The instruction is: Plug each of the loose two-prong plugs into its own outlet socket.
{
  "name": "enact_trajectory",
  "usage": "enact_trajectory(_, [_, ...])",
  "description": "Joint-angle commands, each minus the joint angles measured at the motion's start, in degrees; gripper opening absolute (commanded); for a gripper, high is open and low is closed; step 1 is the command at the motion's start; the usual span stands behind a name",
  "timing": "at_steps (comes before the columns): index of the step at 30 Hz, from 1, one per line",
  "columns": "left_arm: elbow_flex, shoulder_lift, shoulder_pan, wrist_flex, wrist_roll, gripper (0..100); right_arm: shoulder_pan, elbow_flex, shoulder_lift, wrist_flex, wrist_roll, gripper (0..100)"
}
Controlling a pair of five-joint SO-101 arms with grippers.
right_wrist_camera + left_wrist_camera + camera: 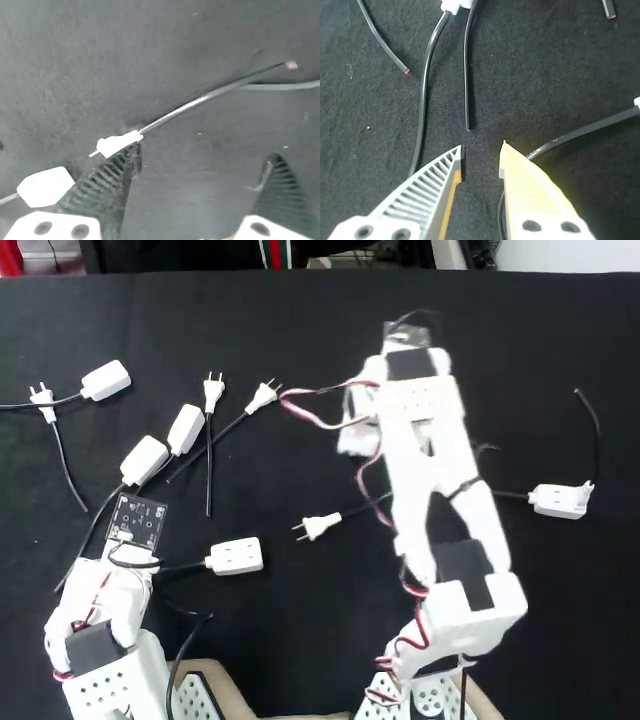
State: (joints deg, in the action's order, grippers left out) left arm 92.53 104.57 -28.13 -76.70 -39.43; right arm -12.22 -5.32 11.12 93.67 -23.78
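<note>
right gripper (pixel 205 152) spread wide beside plug (pixel 116 144), left gripper (pixel 481 146) parted, empty; off-centre closing could flick plug away.

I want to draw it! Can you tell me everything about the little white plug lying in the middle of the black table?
The plug is small and white, plastic by its look, with two thin metal prongs at one end. A thin black cord leaves the other end and runs under a white robot arm. It lies flat on the black table, plugged into nothing. Its prongs point roughly toward a white socket nearby, not touching it.
</note>
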Motion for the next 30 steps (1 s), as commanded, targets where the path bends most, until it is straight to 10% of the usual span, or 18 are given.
enact_trajectory(1, [0.2,0.0,0.7,-0.9,-0.6,13,-4.1,2.5,2.6,-3.5,-4.9,34.0])
enact_trajectory(13, [0.2,0.0,0.7,-0.9,-0.6,13,-11.2,5.3,16.5,-13.4,-17.1,19.9])
enact_trajectory(30, [0.2,0.0,0.7,-0.9,-0.6,13,-11.7,3.3,18.7,-7.4,-7.9,3.7])
